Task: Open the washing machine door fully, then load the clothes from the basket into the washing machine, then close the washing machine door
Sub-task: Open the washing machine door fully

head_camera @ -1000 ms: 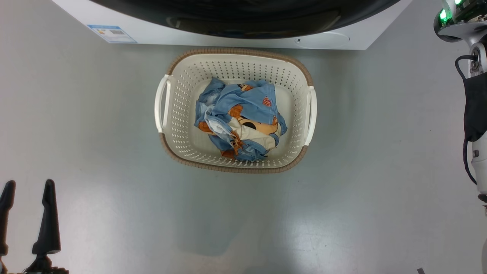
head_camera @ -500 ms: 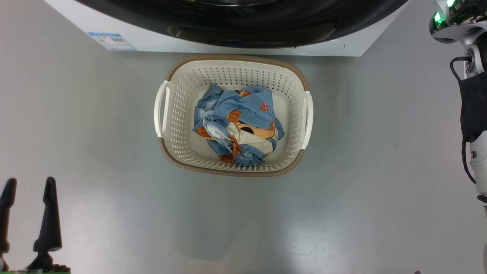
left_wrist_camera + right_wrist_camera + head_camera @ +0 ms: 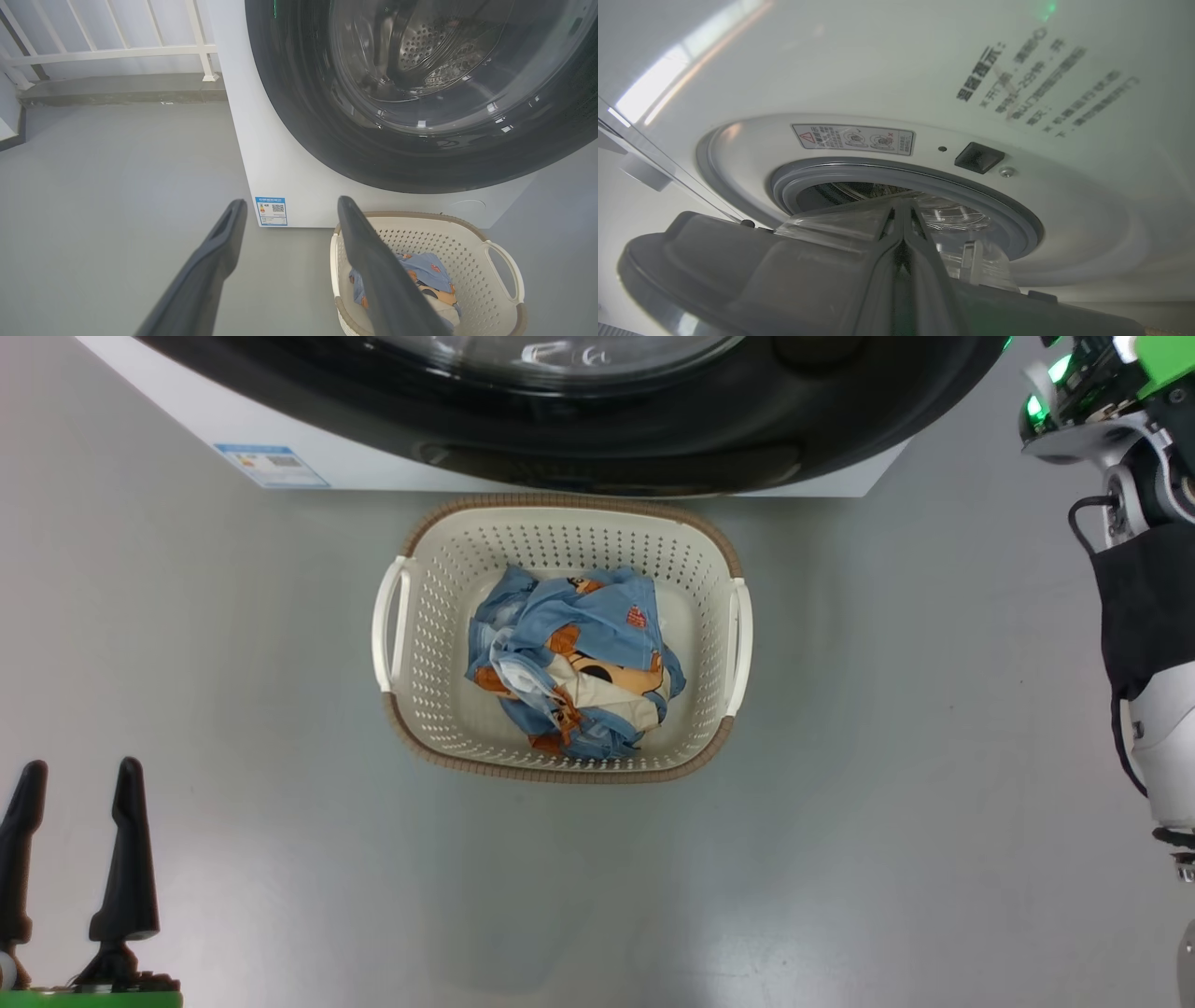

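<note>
On the grey floor (image 3: pixel 840 756), just in front of the washing machine (image 3: pixel 355 476), sits the basket (image 3: pixel 439 644), with a crumpled heap of blue, orange and cream clothes (image 3: pixel 569 658) lying in its bottom. Above it in the head view the glossy black washing machine door (image 3: pixel 653 439) bulges out over the white front, and a blue sticker (image 3: pixel 271 465) sits low on that front toward the robot's left. The left end effector (image 3: pixel 81 770) hangs at the lower left of the head view, well apart from the basket, its two dark fingers spread wide with nothing between them. The right arm (image 3: pixel 1148 616) rises along the right edge of that view, green lights at its top. In the right wrist view the right end effector (image 3: pixel 902 214) has its fingers pressed flat together, gripping nothing. They lie across the door's grey inner frame, tips at the clear glass bowl; whether they touch it I cannot tell. The door stands ajar, away from the grey gasket (image 3: pixel 859 170), with a warning label (image 3: pixel 853 139) above the opening.
</note>
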Motion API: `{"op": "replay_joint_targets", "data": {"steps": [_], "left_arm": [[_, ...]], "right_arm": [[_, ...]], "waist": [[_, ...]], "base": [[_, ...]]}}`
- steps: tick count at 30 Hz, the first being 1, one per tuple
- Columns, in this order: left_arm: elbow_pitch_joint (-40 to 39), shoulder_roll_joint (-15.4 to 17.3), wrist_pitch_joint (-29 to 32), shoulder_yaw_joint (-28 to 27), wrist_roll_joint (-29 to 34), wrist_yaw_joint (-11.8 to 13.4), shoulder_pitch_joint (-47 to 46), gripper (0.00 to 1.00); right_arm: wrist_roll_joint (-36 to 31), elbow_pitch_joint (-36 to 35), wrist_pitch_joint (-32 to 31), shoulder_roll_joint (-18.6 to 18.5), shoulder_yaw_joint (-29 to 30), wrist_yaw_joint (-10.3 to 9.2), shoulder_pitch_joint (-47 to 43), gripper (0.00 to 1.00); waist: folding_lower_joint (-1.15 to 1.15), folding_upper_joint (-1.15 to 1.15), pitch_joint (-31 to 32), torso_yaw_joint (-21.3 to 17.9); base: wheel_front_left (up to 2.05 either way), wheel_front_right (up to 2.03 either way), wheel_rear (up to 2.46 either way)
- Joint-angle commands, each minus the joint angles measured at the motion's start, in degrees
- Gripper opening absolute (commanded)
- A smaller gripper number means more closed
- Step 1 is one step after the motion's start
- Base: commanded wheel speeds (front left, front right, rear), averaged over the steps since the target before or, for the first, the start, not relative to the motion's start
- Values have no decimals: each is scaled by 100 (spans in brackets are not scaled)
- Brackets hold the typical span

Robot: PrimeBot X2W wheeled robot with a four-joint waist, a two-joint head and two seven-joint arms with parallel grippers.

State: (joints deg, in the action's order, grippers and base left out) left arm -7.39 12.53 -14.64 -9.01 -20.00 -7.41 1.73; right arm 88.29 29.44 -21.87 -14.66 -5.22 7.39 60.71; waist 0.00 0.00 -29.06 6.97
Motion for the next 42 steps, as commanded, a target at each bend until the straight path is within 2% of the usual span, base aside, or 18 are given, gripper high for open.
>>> {"op": "replay_joint_targets", "data": {"steps": [1,23,42], "left_arm": [[-85,112,-36,-232,-25,-8,-117,100],[-102,24,-36,-240,58,-8,34,100],[-66,-270,-36,-251,190,-8,299,100]], "right_arm": [[-20,-186,-152,312,-249,10,-130,0],[7,-572,-350,753,-1036,10,-990,0],[-11,-1154,-674,953,-1953,10,-2011,0]], "waist": [[0,0,50,-29],[0,0,783,-657],[0,0,1674,-952]], "base": [[0,0,0],[0,0,0],[0,0,0]]}}
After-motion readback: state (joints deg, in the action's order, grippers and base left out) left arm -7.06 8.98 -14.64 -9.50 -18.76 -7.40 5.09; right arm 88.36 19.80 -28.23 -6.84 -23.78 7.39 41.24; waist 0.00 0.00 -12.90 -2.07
